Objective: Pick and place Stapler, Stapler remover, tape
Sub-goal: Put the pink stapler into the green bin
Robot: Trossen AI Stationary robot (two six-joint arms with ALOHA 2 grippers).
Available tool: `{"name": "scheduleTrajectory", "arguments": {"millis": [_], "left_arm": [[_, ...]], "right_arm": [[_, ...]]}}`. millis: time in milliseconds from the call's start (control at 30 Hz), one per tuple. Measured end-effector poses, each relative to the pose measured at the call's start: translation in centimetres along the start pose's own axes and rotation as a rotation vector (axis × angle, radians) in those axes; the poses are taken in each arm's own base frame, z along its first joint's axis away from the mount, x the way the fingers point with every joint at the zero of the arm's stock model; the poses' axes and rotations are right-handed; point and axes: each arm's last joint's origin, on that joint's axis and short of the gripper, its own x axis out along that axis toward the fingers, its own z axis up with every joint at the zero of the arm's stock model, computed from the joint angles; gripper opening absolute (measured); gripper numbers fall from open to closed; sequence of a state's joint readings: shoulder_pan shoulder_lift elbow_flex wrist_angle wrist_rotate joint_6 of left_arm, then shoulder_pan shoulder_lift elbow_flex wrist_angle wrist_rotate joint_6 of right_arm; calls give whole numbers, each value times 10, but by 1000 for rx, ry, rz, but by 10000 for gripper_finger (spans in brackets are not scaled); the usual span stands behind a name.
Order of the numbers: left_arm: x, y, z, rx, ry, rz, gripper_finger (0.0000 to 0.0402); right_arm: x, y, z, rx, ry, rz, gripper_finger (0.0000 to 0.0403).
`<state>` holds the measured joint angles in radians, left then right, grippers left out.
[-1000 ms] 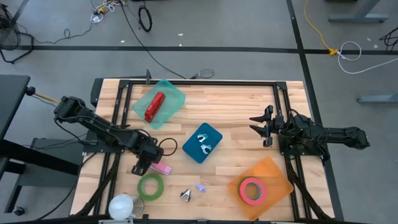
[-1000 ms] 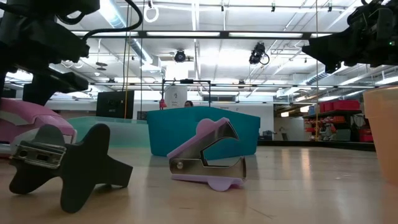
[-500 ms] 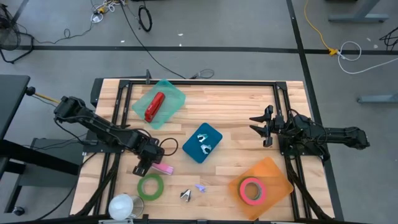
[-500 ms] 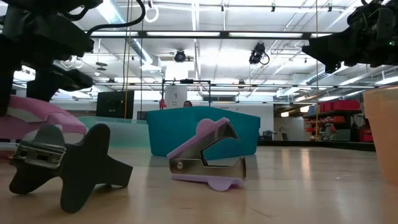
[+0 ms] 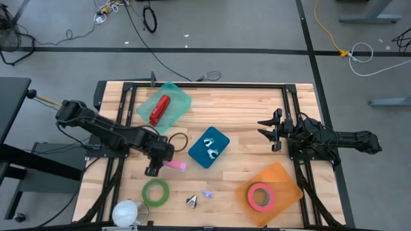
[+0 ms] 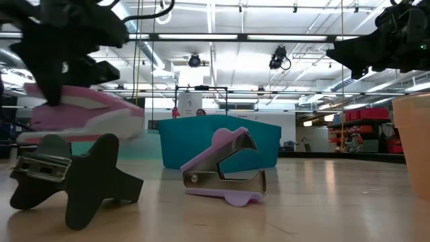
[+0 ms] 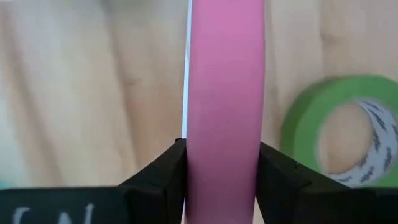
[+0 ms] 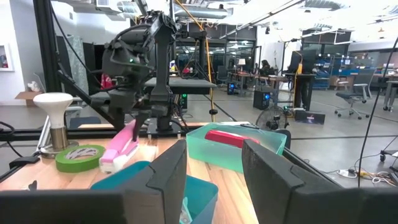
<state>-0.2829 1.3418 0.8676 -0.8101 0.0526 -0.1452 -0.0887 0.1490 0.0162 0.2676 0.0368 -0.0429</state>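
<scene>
Left gripper (image 5: 156, 168): jaws clamped on the pink stapler (image 5: 173, 165), held clear of the wooden table (image 5: 244, 115), between the blue bin (image 5: 209, 147) and the green tape roll (image 5: 155, 192). Low view is blurred; the stapler appears roughly level. Right gripper (image 5: 268, 129): jaws apart, empty, near the table's right edge. Red stapler (image 5: 159, 110) lies in the green tray (image 5: 176, 96); pink tape roll (image 5: 259, 195) in the orange tray (image 5: 278, 173); purple staple remover (image 5: 207, 192) and black staple remover (image 5: 192, 201) on the table.

**No readable text in view**

No word, brand, number or sign can be made out in any view. The green tape roll (image 7: 348, 134) has faint grey marks printed on its inner core, too blurred to read. White strokes show on the dark body just behind the left end effector's fingers (image 7: 155, 180), cut off at the picture's edge and illegible.
</scene>
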Motion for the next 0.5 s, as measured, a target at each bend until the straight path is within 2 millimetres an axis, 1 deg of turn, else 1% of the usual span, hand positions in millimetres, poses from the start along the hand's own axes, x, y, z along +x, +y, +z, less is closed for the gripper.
{"name": "scheduleTrajectory", "arguments": {"millis": [200, 333, 500], "left_arm": [[-20, 18, 5, -79, 52, 64, 154], [-35, 27, 10, -90, 66, 86, 150], [-55, 41, 15, -140, 77, 186, 153]], "right_arm": [[0, 0, 0, 0, 0, 0, 155], [0, 0, 0, 0, 0, 0, 155], [0, 0, 0, 0, 0, 0, 155]]}}
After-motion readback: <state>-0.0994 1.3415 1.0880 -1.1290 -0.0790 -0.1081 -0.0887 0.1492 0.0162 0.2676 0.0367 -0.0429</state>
